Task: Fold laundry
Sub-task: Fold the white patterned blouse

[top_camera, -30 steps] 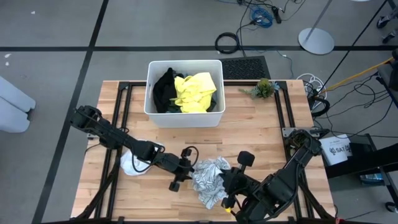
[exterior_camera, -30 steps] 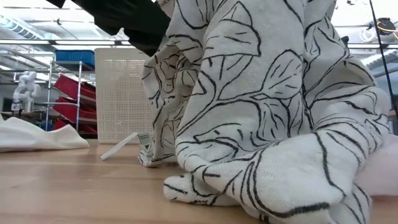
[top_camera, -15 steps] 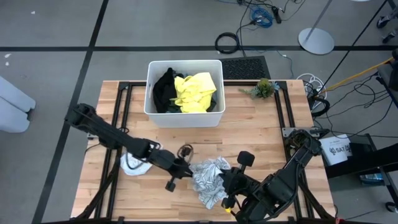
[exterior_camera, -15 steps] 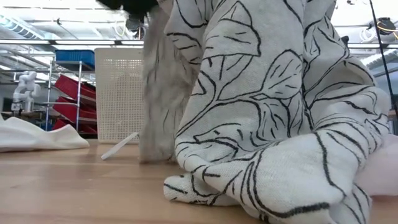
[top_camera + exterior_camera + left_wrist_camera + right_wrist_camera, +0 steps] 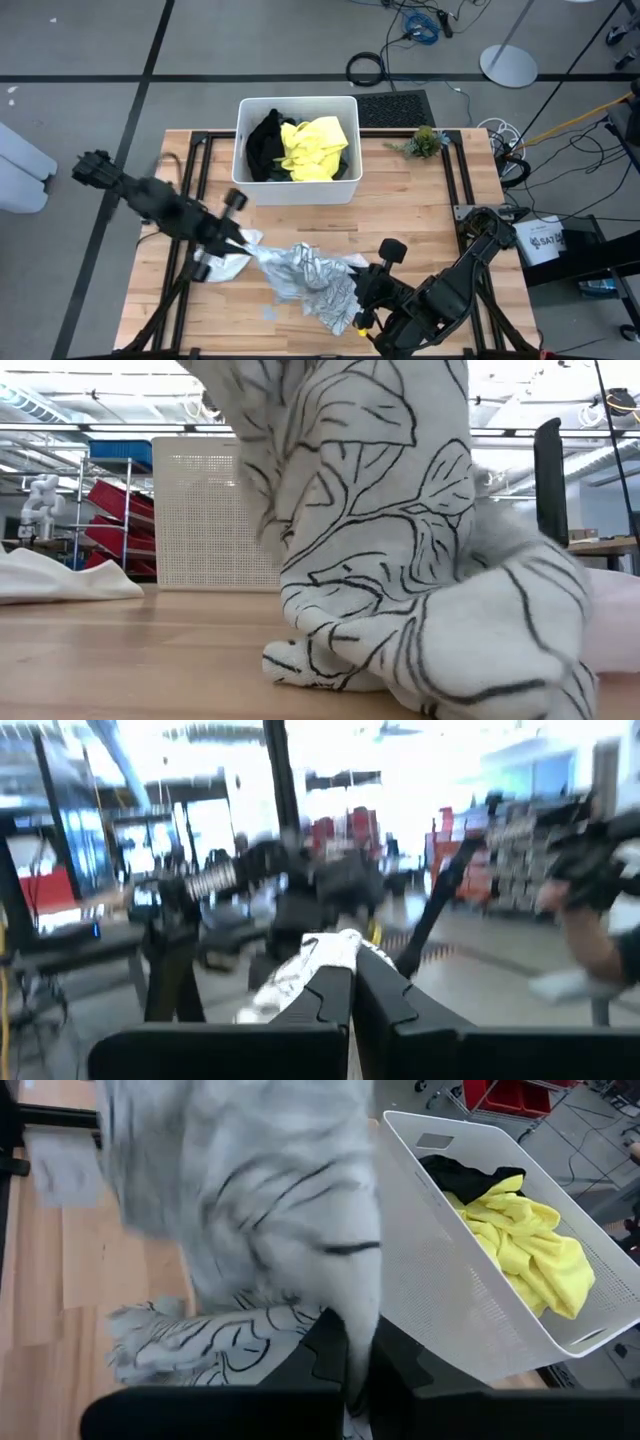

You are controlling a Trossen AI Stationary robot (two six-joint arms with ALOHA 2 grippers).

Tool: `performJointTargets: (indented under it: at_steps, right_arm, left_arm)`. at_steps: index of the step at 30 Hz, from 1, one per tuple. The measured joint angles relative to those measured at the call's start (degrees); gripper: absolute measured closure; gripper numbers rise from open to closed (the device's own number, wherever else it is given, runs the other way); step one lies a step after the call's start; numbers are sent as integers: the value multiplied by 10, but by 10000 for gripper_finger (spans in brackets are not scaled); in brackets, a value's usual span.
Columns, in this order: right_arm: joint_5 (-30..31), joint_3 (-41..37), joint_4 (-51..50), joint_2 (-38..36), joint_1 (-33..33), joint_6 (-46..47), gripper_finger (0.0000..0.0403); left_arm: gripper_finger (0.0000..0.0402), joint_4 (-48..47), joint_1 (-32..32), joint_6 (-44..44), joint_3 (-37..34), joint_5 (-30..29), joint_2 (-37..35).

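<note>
The left gripper (image 5: 240,240) is clenched on one end of the leaf-patterned cloth (image 5: 305,280), over the table's left half beside a small white cloth (image 5: 222,266). The patterned cloth hangs between the two raised grippers over the wooden table (image 5: 420,215), its long axis running from that grip, left of centre, down toward the near right. It looks light, limp and not slippery; it sags between holds, so corners or hems are likely the best places to pinch. At its right end the right gripper (image 5: 362,295) is closed on the cloth too. Behind, the white tub (image 5: 296,187) holds a yellow garment (image 5: 315,148) and a black garment (image 5: 265,140).
</note>
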Motion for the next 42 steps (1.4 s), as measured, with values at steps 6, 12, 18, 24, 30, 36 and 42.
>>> performJointTargets:
  at_steps: [6,12,18,24,30,36,42]
  right_arm:
    - [2,0,4,0,-13,4,392]
    - [1,0,20,0,-30,-59,392]
    - [-60,0,69,0,-61,-118,379]
    - [-130,0,109,-2,-83,-163,309]
    - [-136,18,130,-30,-93,-187,225]
    - [-133,19,284,-4,-119,-199,192]
    - [-135,18,482,64,-137,-275,199]
  left_arm:
    - [400,-10,-5,-12,0,0,-53]
    - [400,8,-5,-15,0,0,-64]
    - [400,13,-5,-15,0,-3,-64]
    - [400,13,-5,-16,0,-50,-66]
    - [401,14,-5,-46,0,-99,-81]
    - [401,14,-5,-88,0,-175,-85]
    - [401,12,-4,-168,0,-282,-82]
